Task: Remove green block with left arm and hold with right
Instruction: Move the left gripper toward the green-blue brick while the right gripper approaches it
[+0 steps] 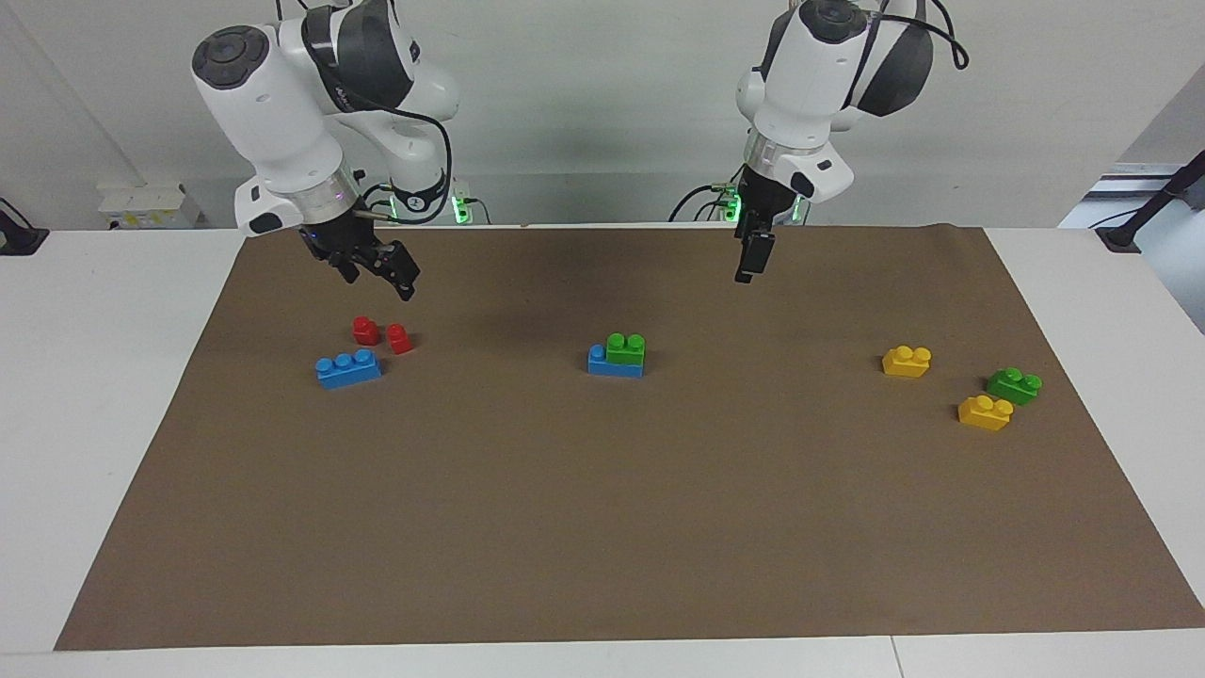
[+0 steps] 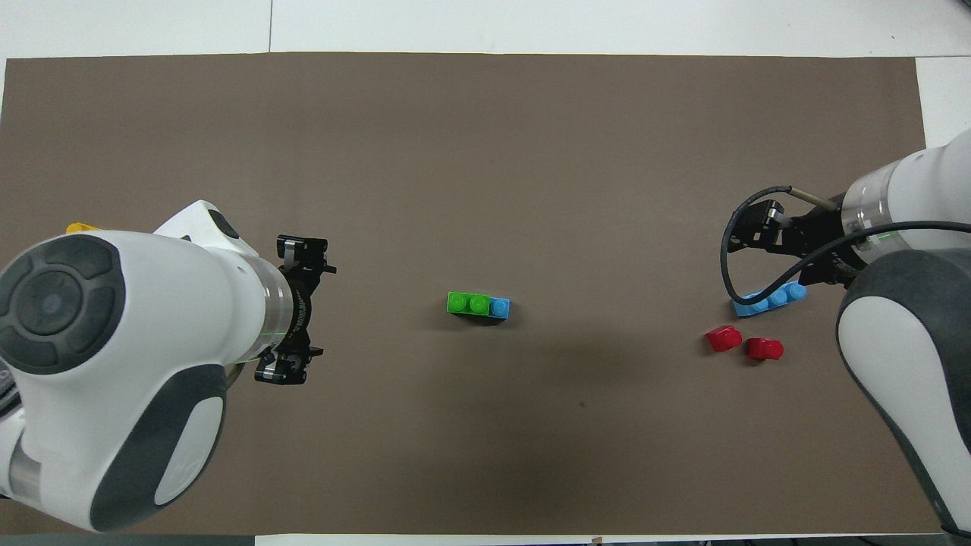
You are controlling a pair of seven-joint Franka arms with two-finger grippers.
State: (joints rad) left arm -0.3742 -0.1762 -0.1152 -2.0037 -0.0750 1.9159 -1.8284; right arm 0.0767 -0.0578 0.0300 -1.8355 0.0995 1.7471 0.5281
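Green block is sitting stacked on the blue brick mid-mat, roughly between the two arms, untouched. Left gripper is hanging in the air over bare mat, well apart from the stack, jaws spread open and empty. Right gripper is hovering over the mat near the red pieces, also open and empty.

Risks: a second green brick is lying by the yellow bricks at the left arm's end, so the left arm may be going for the wrong one. Pulling green without the right gripper pinning blue could lift the whole stack.

Overhead, the left arm is covering those bricks; only a yellow sliver is showing
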